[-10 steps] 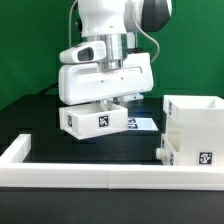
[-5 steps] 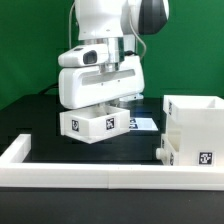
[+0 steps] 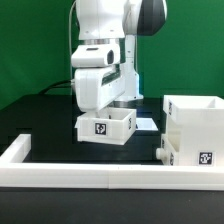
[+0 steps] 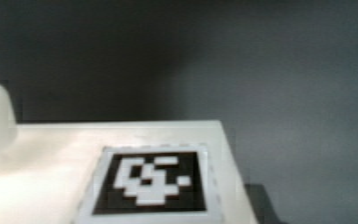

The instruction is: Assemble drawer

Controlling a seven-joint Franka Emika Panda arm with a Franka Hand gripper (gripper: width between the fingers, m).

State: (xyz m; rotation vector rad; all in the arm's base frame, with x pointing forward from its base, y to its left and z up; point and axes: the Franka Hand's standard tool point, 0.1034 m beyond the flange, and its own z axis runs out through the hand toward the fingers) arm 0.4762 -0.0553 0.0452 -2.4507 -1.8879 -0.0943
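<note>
A white tray [image 3: 120,129] is marked on its front by a black-and-white square tag [image 3: 100,127]. At its three o'clock a white shell [image 3: 195,120] is shown, tagged likewise. The tabletop [image 3: 50,130] is black, edged at six o'clock by a white rail [image 3: 90,176]. A green backdrop [image 3: 30,50] is seen behind the white arm [image 3: 100,25], whose upper joint [image 3: 152,15] is black.

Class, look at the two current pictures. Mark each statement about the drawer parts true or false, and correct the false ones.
1. The small tray below the gripper shows a square tag to the exterior camera. True.
2. The tall shell stands at the exterior view's left. False: it stands at the right.
3. The small tray sits inside the shell. False: it is outside the shell, apart from it.
4. A long white rail runs across the front of the exterior view. True.
</note>
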